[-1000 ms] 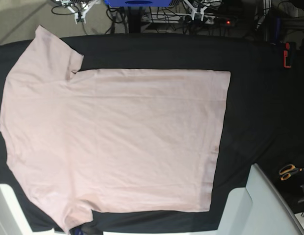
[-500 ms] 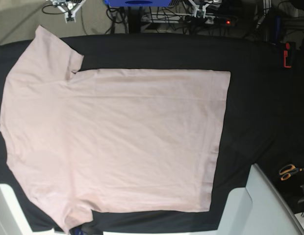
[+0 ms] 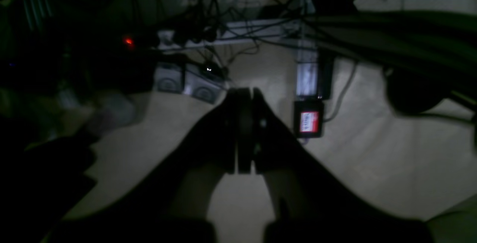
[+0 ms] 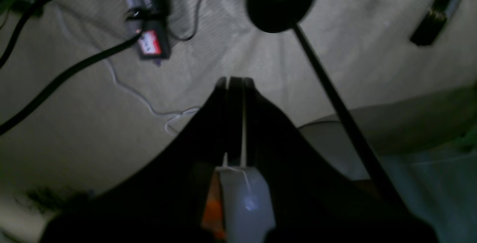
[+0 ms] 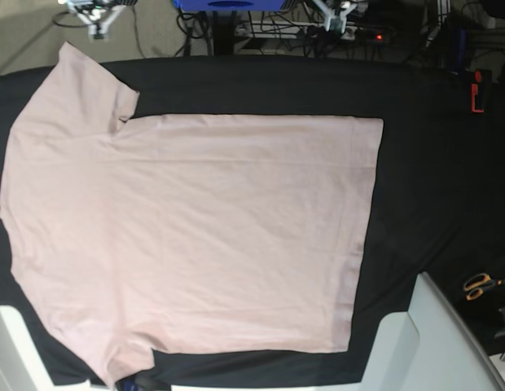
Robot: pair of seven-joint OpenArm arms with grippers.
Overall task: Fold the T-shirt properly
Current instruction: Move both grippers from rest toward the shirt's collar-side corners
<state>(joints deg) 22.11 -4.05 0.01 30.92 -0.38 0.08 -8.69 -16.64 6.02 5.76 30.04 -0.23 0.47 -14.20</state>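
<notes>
Base view, nearest you: the large, pale pink, short-sleeved cotton T-shirt, softly creased, its body squarish, lies unfolded on the smooth black cloth. Beyond its far edge, your slim dark right gripper and tapered black left gripper both have their fingers closed together, clear of the fabric.

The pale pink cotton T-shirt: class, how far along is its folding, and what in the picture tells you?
Done: the pale pink cotton T-shirt lies spread fairly flat on the black cloth, both sleeves out. In hand: nothing; the left gripper and right gripper are shut, away from the shirt. Left: all the folding, since sleeves and body show no fold.
</notes>
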